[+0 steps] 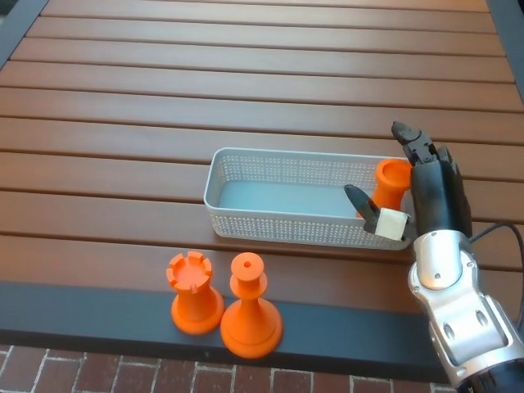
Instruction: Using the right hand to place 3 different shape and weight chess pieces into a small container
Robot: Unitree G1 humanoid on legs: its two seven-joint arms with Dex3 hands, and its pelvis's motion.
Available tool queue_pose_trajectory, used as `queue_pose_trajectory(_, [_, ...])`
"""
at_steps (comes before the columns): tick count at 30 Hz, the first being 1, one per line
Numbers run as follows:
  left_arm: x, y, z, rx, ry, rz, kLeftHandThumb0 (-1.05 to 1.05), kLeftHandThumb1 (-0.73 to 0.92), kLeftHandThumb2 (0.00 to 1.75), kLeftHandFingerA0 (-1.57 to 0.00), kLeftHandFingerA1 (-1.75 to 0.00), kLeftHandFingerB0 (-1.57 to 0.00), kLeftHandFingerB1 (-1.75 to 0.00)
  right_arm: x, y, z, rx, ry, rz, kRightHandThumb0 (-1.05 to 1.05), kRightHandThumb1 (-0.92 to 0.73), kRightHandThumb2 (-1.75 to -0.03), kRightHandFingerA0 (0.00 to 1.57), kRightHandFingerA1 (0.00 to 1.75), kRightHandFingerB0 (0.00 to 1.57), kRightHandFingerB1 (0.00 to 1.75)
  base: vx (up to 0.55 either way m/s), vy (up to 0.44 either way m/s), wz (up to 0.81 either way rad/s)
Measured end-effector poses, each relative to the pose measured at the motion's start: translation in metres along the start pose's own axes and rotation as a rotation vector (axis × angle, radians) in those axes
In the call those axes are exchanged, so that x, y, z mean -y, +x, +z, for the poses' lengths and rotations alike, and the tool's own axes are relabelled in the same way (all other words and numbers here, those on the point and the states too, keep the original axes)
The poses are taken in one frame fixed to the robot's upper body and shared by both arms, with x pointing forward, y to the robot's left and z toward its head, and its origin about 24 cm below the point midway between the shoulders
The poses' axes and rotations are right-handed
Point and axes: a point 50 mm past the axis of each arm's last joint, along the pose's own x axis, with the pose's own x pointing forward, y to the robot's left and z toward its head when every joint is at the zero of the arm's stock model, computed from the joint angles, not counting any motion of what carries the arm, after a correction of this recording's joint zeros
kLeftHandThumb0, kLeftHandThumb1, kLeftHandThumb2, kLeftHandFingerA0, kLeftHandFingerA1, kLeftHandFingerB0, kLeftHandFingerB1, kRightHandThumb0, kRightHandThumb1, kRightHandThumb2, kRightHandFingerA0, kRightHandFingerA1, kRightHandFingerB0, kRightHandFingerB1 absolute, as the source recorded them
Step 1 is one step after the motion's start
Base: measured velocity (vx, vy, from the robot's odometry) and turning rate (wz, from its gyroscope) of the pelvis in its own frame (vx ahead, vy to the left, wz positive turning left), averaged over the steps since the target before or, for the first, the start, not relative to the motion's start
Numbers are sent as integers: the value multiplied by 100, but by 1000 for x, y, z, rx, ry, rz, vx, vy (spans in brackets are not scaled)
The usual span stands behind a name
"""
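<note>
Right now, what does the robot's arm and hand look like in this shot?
Only the right arm shows. The right hand is black, with thick, segmented fingers and a small cream-coloured block by the thumb. Its wrist section is a black cylinder that joins a silver-grey forearm with a rounded casing and small dark screw holes. A thin black cable loops out beside the forearm. The left arm is out of view.
</note>
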Motion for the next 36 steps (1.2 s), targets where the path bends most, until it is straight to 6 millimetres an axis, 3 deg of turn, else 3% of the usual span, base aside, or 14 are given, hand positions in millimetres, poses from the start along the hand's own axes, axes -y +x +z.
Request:
queue_pose_trajectory(1, [0,0,0,0,0,0,-18,19,165,-133,-156,-121,-143,0,0,0,0,-10,-1,-93,-58,-89,0,8,16,33,0,0,0])
queue_pose_trajectory(2, [0,0,0,1,0,0,-14,20,172,-137,-154,-121,-143,0,0,0,2,-22,-3,-95,-59,-101,0,21,5,10,0,0,0])
queue_pose_trajectory(12, [0,5,3,4,8,-4,-13,22,167,-136,-154,-118,-139,21,-15,37,226,-135,-101,-105,-68,-109,0,21,0,4,0,0,0])
queue_pose_trajectory(13, [0,5,3,4,7,-4,-12,20,170,-134,-152,-117,-139,24,-18,43,254,-130,-108,-93,-75,-84,0,0,0,6,0,0,0])
queue_pose_trajectory(14, [1,5,2,3,6,-4,-12,20,170,-134,-152,-117,-139,27,-22,49,286,-122,-115,-93,-75,-84,0,0,0,6,0,0,0])
queue_pose_trajectory(15, [1,5,2,3,5,-4,-12,17,166,-135,-150,-119,-138,28,-24,53,304,-116,-118,-104,-69,-108,0,22,0,8,0,0,0])
queue_pose_trajectory(18, [1,5,2,3,5,-3,-12,17,166,-135,-150,-119,-138,40,-36,77,418,-85,-136,-104,-69,-108,0,22,0,8,0,0,0])
queue_pose_trajectory(19, [1,5,2,3,5,-3,-11,18,166,-134,-152,-120,-139,42,-39,81,442,-81,-140,-98,-84,-66,0,0,0,6,0,0,0])
queue_pose_trajectory(22, [1,5,2,4,-2,-1,-11,18,166,-134,-152,-120,-139,51,-52,96,534,-77,-144,-98,-84,-66,0,0,0,6,0,0,0])
queue_pose_trajectory(23, [2,5,2,4,-8,1,-10,21,164,-132,-155,-119,-143,54,-58,102,570,-80,-140,-105,-70,-108,0,20,0,13,0,0,0])
queue_pose_trajectory(31, [0,5,2,-3,8,4,-12,20,165,-136,-155,-119,-142,62,-100,113,682,-11,-94,-102,-67,-101,0,15,2,9,0,0,0])
queue_pose_trajectory(34, [0,5,2,-4,10,6,-12,18,166,-134,-154,-116,-143,58,-117,104,659,25,-27,-100,-65,-101,0,17,0,10,0,0,0])
queue_pose_trajectory(35, [0,5,1,-4,11,7,-17,21,165,-136,-155,-118,-144,56,-119,102,651,28,-13,-105,-66,-100,0,2,0,0,0,0,0])
queue_pose_trajectory(36, [0,5,1,-5,11,8,-17,21,165,-136,-155,-118,-144,54,-123,98,637,32,9,-105,-66,-100,0,2,0,0,0,0,0])
